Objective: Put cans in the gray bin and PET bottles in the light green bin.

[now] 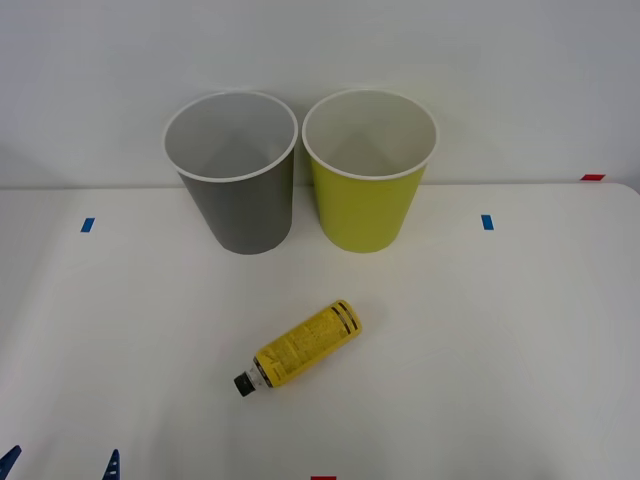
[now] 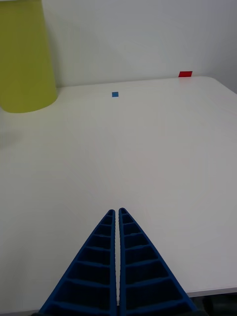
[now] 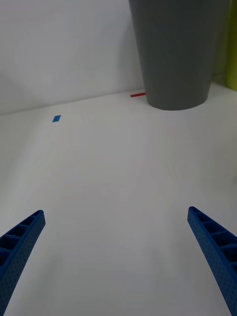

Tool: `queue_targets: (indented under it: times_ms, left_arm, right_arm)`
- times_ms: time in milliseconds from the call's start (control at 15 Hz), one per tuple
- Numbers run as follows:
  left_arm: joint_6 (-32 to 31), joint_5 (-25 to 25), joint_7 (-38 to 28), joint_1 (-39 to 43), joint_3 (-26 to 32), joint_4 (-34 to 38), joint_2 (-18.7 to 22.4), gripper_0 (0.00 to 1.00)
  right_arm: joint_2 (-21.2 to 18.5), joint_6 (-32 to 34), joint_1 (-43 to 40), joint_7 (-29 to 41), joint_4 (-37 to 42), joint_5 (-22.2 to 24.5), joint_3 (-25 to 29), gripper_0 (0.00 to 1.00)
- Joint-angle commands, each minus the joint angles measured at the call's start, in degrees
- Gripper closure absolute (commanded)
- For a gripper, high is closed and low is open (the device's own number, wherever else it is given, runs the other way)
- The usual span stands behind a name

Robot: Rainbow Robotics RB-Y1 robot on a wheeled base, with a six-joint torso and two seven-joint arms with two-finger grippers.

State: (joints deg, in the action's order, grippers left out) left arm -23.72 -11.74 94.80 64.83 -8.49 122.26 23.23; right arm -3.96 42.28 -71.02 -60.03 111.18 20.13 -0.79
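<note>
A small PET bottle point(image 1: 302, 346) with a yellow label and black cap lies on its side in the middle of the white table, cap toward the near left. Behind it stand the gray bin point(image 1: 238, 175) on the left and the light green bin point(image 1: 368, 172) on the right, both upright with white insides. My left gripper point(image 1: 60, 464) sits at the near left table edge, open with nothing between its fingers; its wrist view faces the gray bin point(image 3: 178, 52). My right gripper point(image 2: 118, 213) is shut and holds nothing, with the light green bin point(image 2: 24, 57) far ahead.
Blue tape marks point(image 1: 87, 224) point(image 1: 487, 221) lie left and right of the bins, and red tape point(image 1: 592, 177) marks the far right edge. A wall rises right behind the bins. Open table surface surrounds the bottle on all sides.
</note>
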Motion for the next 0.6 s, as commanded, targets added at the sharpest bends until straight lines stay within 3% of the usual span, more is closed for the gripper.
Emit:
queue_targets:
  times_ms: [67,267,400,600]
  left_arm:
    - [8.7,-1.4,-1.3,-4.4,0.6,3.9,7.8,0.0]
    - [16.3,-2.8,-3.4,-10.6,0.6,4.9,14.2,0.0]
    - [24.6,-3.0,-8.3,-11.8,1.3,10.2,17.6,0.0]
    - [38.9,-3.3,-9.0,-12.5,5.0,19.3,21.4,0.0]
  right_arm:
    - [0.0,0.0,0.0,0.0,0.0,0.0,0.0,1.0]
    - [0.0,0.0,0.0,0.0,0.0,0.0,0.0,1.0]
    - [0.0,0.0,0.0,0.0,0.0,0.0,0.0,1.0]
    - [0.0,0.0,0.0,0.0,0.0,0.0,0.0,1.0]
